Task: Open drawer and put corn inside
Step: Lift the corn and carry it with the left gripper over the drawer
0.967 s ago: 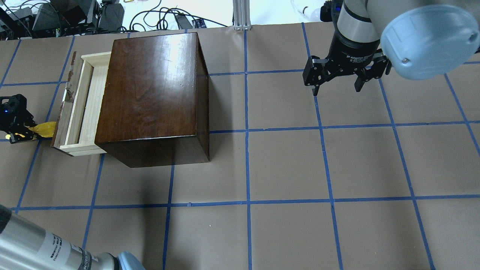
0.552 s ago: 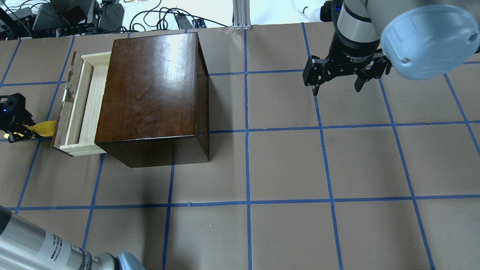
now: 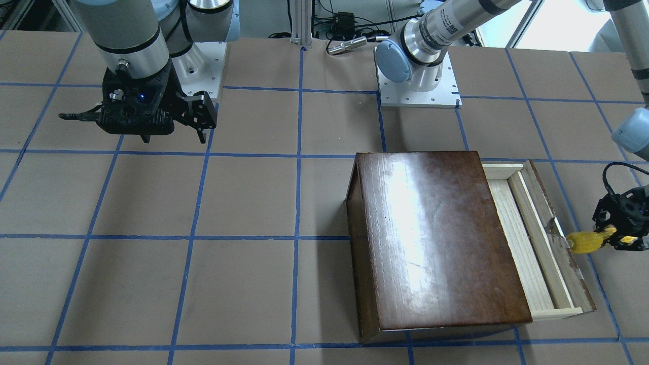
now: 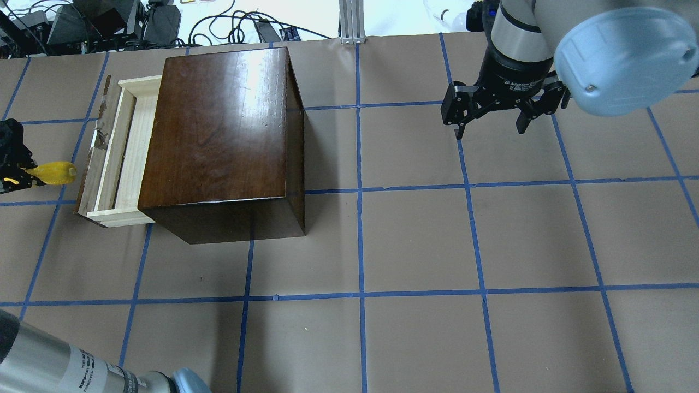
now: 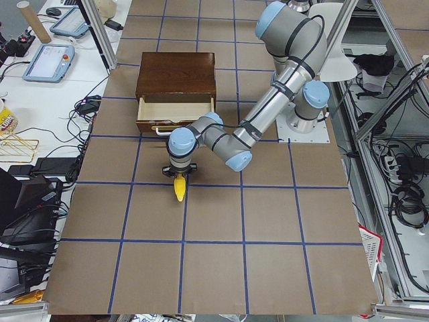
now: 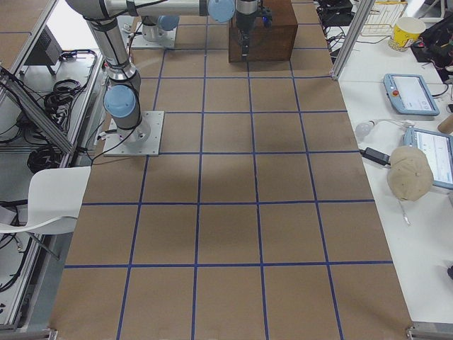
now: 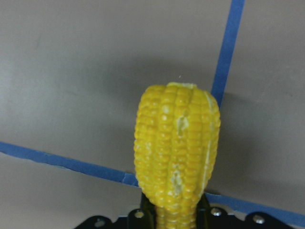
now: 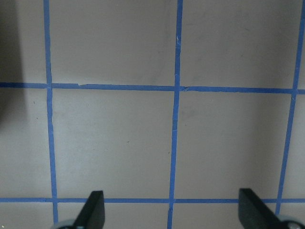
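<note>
L hand (image 4: 24,176) is clenched on one end of the corn (image 4: 53,172). The cob hangs down from the fingers, off the desk (image 4: 415,240) judging by the shadow under it in the wrist view. Its free end is well out in front of the dark chipped front panel. Overhead shows a thin gap, the front view reads nearly touching, but the left view shows a clear gap. The drawer is only part open: a narrow strip of pale tray shows between the panel and the wooden box (image 4: 218,131). R hand (image 4: 490,131) is spread wide w/ nothing in it, well apart on the far side of the desk, so no help or hazard from it. Probable step: carry the cob over the panel & drop it in. Risks, all judgement. 1) If the carry goes in too low, the cob end hits the panel & shoves the drawer back shut. 2) The cob points down at the desk and looks abt as long as the strip is wide, so on release it may bridge panel rim to box edge, or tip out onto the desk. Turning it along the strip would help. 3) The grip is at the end only, on bumpy kernels, so the cob could pivot or slip w/ a quick swing. 4) The hand's body may clip the box top if it goes in too far.
</note>
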Available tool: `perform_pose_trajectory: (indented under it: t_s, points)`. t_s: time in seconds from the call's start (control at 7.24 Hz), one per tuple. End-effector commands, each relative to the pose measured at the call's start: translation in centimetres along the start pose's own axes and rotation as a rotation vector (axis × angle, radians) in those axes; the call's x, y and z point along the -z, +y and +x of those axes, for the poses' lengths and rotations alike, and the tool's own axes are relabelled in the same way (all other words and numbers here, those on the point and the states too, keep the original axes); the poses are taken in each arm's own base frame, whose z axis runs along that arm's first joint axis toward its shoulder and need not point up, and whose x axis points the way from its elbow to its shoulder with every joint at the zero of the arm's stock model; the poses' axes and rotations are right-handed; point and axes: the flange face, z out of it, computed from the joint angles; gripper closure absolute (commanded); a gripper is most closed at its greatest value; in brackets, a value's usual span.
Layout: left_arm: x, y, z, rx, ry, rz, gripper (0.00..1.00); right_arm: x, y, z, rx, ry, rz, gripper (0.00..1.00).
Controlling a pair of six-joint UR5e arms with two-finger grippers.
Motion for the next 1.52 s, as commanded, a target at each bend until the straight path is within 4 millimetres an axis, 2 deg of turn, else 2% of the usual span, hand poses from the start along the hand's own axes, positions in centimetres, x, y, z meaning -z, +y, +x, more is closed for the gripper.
perform_pose_trajectory:
  t_s: [0.0, 0.41, 0.55, 0.83, 0.97, 1.24, 1.38]
  points:
    - [4.9, -2.4, 0.3, 0.028, 0.003, -0.009, 1.00, 0.0, 0.0, 0.0, 0.000, 0.000, 0.000, 0.00]
    - [12.3, -7.8, 0.2, -0.030, 0.028, -0.047, 1.00, 0.0, 0.0, 0.0, 0.000, 0.000, 0.000, 0.00]
    - [14.7, -8.5, 0.6, -0.026, 0.036, -0.051, 1.00, 0.0, 0.0, 0.0, 0.000, 0.000, 0.000, 0.00]
    - [17.9, -11.8, 0.9, 0.168, 0.019, -0.060, 1.00, 0.0, 0.0, 0.0, 0.000, 0.000, 0.000, 0.00]
    - [18.0, -14.0, 0.6, 0.274, 0.012, -0.059, 1.00, 0.0, 0.0, 0.0, 0.000, 0.000, 0.000, 0.00]
    - [16.0, -18.9, -0.3, 0.578, 0.024, -0.055, 1.00, 0.0, 0.0, 0.0, 0.000, 0.000, 0.000, 0.00]
    - [15.8, -21.6, -0.5, 0.747, 0.017, -0.069, 1.00, 0.0, 0.0, 0.0, 0.000, 0.000, 0.000, 0.00]
